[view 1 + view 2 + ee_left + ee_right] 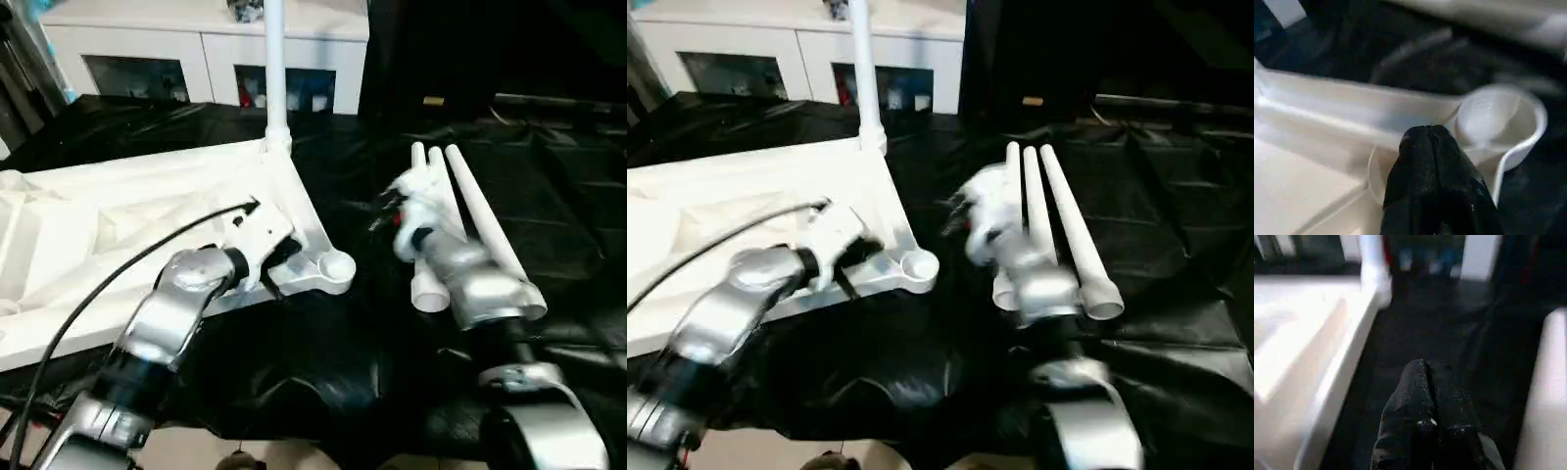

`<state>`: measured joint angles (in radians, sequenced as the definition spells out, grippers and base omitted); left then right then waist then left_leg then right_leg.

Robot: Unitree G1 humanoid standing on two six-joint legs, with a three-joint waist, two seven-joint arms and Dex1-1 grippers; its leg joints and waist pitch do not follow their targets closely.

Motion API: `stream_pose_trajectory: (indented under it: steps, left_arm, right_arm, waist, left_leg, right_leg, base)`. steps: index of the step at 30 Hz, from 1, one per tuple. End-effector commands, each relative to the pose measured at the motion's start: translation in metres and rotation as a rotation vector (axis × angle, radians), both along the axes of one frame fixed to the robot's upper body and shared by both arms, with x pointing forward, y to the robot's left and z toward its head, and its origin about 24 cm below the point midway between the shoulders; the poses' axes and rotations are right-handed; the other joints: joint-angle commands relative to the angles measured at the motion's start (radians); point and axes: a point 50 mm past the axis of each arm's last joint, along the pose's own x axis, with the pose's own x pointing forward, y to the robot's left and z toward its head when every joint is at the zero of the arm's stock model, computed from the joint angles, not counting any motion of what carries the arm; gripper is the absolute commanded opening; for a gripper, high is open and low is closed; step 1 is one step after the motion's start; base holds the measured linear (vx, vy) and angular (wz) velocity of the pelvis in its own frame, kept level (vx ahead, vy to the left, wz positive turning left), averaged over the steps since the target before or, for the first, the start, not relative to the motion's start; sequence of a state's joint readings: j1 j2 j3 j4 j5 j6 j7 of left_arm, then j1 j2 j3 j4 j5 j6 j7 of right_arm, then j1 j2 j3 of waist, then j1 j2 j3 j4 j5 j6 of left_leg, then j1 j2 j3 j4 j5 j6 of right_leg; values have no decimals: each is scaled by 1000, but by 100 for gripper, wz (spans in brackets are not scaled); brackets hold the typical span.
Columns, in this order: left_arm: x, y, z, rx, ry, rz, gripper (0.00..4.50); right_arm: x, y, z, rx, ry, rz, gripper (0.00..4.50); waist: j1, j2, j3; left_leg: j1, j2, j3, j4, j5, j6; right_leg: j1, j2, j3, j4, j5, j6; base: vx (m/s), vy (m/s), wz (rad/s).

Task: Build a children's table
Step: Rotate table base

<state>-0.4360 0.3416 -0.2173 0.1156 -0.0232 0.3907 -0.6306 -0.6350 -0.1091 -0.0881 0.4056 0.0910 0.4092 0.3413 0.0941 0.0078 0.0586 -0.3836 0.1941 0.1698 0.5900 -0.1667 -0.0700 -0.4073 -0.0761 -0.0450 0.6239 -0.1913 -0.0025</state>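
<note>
- White plastic table top [127, 225] lay upside down, ribbed underside up, on the left part of the black-draped table [549, 196], reaching off its left edge.
- One white leg [275, 69] stood upright in the top's far corner socket.
- Near corner socket [330, 268] was empty, round opening facing up.
- Three loose white legs [1058, 225] lay side by side on the black cloth right of the top, toward the table's right half, open ends toward the near edge.
- Left gripper [1430, 147] had its fingers pressed together, holding nothing, tips at the rim just beside the empty near socket.
- Right gripper [1430, 382] had its fingers pressed together too, empty, over the black cloth between the top's edge and the loose legs.
- White cabinet [196, 49] with glass doors stood beyond the table's far edge.
</note>
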Motion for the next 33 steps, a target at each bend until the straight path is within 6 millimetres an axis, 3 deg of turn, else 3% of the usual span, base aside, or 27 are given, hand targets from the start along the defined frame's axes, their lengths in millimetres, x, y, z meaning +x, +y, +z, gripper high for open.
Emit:
stream_pose_trajectory:
  steps: [1,4,5,6,7,8,9,12,14,19,23,33]
  left_arm:
    - [-3,2,7,-51,-24,7,33]
    - [-7,4,10,-92,-22,27,42]
    - [-14,6,13,-156,-11,52,47]
    - [-18,5,15,-180,-4,57,77]
    - [-21,4,16,-195,0,59,77]
    - [-24,2,16,-205,3,55,85]
    - [-26,0,17,-210,4,46,86]
    - [-37,-9,18,-230,6,18,118]
    - [-39,-12,18,-244,11,13,125]
    - [-44,-20,21,-261,24,-32,164]
    - [-49,-24,26,-262,44,-78,200]
    - [-60,-29,22,-229,99,-134,277]
  right_arm:
    - [-7,0,1,31,27,30,0]
    - [-11,0,3,38,32,34,31]
    - [-16,-4,0,41,85,-23,38]
    - [-17,-8,-4,28,120,-68,49]
    - [-19,-11,-5,18,144,-99,49]
    - [-20,-14,-6,13,160,-124,63]
    - [-20,-17,-7,17,173,-142,75]
    - [-20,-28,-6,21,232,-202,85]
    - [-19,-31,-6,11,249,-223,110]
    - [-20,-34,-5,6,274,-243,147]
    - [-20,-37,-2,-6,286,-272,181]
    - [-20,-42,-5,-17,332,-304,258]
  waist:
    - [1,12,-73]
    - [-2,10,-69]
    - [-7,-8,-67]
    - [-5,-5,-66]
    - [-5,-2,-65]
    - [-3,-10,-66]
    - [-3,-7,-66]
    - [-6,-17,-65]
    - [-4,-14,-65]
    - [-6,-21,-68]
    - [-8,-19,-69]
    - [-8,-15,-68]
  left_leg:
    - [21,22,-4,-71,-221,-25]
    - [23,24,-4,-74,-257,-37]
    - [20,24,-2,-76,-256,-37]
    - [19,25,-3,-78,-242,-37]
    - [21,26,-4,-78,-236,-43]
    - [22,26,-2,-77,-230,-40]
    - [22,24,-2,-77,-234,-41]
    - [19,23,-1,-77,-222,-43]
    - [21,22,1,-75,-211,-48]
    - [16,19,1,-71,-178,-45]
    - [17,18,3,-68,-155,-47]
    - [19,16,2,-68,-169,-63]
  right_leg:
    - [52,-46,34,-65,-81,-199]
    - [47,-49,36,-73,-166,-182]
    - [48,-48,37,-76,-191,-176]
    - [47,-49,38,-77,-210,-168]
    - [45,-49,38,-74,-211,-167]
    - [42,-48,38,-75,-224,-157]
    - [40,-48,38,-77,-235,-152]
    - [40,-46,40,-79,-238,-121]
    - [37,-44,40,-78,-215,-117]
    - [43,-45,40,-73,-176,-111]
    - [44,-42,40,-70,-141,-118]
    - [44,-40,39,-71,-164,-102]
  base:
    - [0,0,0]
    - [0,0,0]
    - [0,0,0]
    - [0,0,0]
    - [0,0,0]
    - [0,0,0]
    - [0,0,0]
    - [0,0,0]
    - [0,0,0]
    - [0,0,0]
    - [0,0,0]
    - [0,0,0]
